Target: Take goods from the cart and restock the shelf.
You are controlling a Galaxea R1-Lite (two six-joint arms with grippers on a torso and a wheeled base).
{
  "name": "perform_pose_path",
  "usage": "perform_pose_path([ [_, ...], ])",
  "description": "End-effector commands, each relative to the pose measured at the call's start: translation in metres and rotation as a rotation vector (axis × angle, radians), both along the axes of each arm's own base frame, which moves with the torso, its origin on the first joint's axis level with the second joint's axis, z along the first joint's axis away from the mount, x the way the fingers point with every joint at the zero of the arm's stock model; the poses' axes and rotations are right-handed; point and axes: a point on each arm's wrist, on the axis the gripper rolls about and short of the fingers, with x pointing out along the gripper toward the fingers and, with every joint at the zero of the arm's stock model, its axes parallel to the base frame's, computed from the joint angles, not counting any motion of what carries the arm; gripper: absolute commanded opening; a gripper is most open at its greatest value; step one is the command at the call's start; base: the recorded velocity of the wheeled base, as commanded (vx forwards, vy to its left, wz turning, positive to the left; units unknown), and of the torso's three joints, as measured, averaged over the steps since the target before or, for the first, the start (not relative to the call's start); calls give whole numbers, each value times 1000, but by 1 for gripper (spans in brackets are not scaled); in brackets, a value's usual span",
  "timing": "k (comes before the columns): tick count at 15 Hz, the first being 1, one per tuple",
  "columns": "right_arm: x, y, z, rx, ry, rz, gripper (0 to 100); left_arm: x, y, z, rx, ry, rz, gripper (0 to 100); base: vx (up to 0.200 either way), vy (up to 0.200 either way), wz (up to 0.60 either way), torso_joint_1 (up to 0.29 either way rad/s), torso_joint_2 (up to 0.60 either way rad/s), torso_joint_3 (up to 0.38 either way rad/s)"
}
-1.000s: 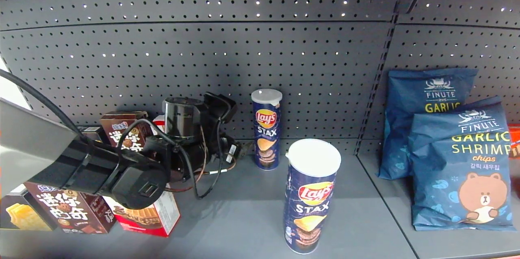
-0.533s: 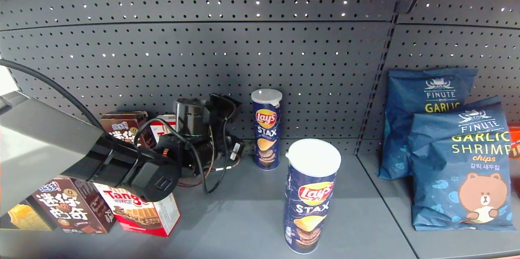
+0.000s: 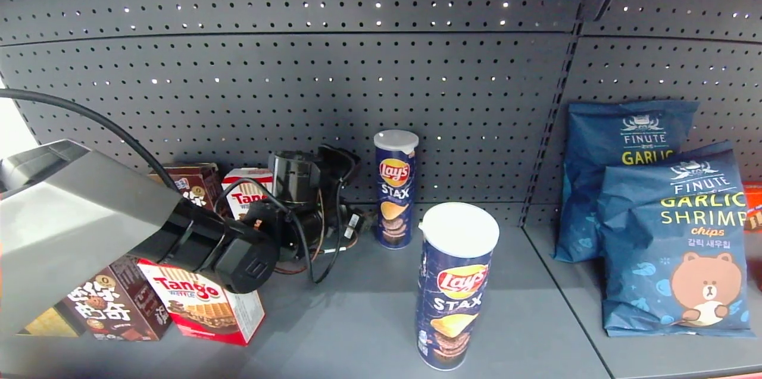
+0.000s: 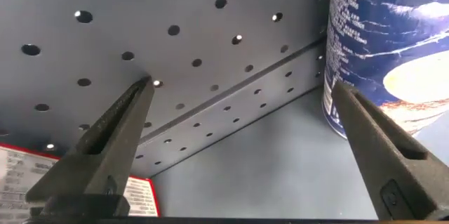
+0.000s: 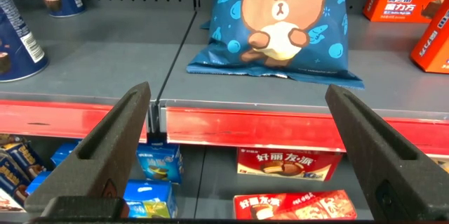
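Your left end effector (image 4: 242, 83) gapes empty deep on the shelf (image 3: 357, 319), with the rear chips can (image 3: 395, 188) standing upright just beside one finger. Draw straight back, clearing that can and the wafer box (image 3: 205, 307) below your arm.

Matt perforated metal is seen on the shelf (image 3: 357, 307); glossy printed can (image 3: 453, 287); crinkled foil-like bags (image 3: 673, 242).

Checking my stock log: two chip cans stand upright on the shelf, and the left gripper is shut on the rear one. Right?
Not quite. The front can and rear can stand upright on the shelf, but the left gripper is open, holding nothing: the left wrist view shows its fingers spread, the rear can beside one.
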Motion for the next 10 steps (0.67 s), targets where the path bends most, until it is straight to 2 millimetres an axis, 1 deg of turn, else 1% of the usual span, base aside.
perform_pose_path([
  [1, 0, 0, 0, 0, 0, -1, 100, 1, -2, -5, 4, 7, -4, 100, 0, 0, 0, 0, 0, 0],
  [7, 0, 0, 0, 0, 0, 1, 100, 1, -5, -5, 3, 6, -10, 100, 0, 0, 0, 0, 0, 0],
  [10, 0, 0, 0, 0, 0, 1, 100, 0, -11, -4, 0, 2, -24, 100, 0, 0, 0, 0, 0, 0],
])
